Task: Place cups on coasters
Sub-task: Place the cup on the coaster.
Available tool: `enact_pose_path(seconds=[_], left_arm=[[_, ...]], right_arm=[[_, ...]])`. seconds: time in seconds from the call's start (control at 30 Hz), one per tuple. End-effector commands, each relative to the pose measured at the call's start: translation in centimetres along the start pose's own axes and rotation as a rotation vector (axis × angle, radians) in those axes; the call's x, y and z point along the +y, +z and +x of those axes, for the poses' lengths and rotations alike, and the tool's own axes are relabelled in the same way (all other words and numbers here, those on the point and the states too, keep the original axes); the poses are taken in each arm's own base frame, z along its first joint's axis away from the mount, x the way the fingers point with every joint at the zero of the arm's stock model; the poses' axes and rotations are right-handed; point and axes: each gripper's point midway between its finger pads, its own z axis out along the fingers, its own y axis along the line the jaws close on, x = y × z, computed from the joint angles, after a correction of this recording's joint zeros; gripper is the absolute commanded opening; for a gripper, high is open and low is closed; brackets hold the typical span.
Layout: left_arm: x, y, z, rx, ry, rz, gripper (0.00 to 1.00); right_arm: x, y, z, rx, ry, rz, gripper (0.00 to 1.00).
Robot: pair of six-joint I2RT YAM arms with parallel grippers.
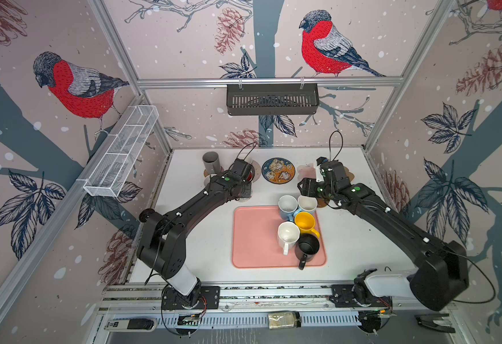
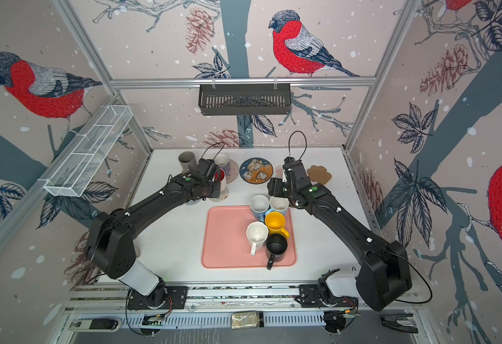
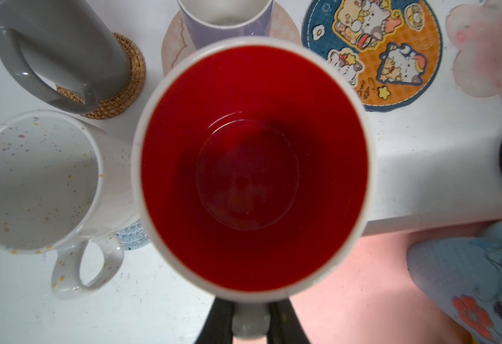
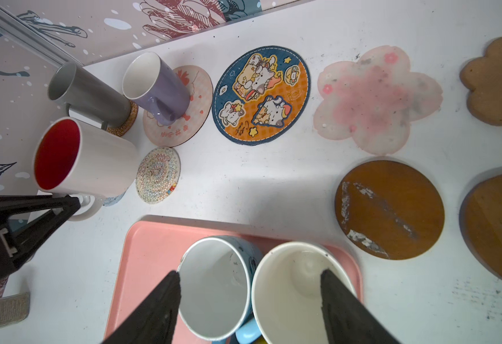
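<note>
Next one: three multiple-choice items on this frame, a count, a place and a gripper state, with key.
1. Mugs on the pink tray: A three, B five, C seven.
2. The grey mug stands on: A the woven straw coaster, B the pink tray, C the black wall basket.
3. The left gripper is: A open, empty, B shut, empty, C shut on the red-inside mug's handle.
Key: B, five rims show in both top views; A, straw ring under its base; C, fingers pinch the handle.

5 mugs (image 1: 305,222) upright on pink tray (image 1: 252,238); 3 mugs (image 1: 211,162) on far-left coasters (image 3: 130,74); red-inside mug (image 3: 252,166) near cream coaster (image 4: 158,175)
</note>
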Motion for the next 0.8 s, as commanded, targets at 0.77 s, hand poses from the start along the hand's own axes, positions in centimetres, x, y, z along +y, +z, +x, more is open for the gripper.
enact_pose_path(seconds=[0.77], left_arm=[[0.9,5.0,-0.8,-0.07,-0.085,-0.049,0.0]], right_arm=[[0.5,0.5,-0.7,-0.004,-0.033,-0.029,0.74]])
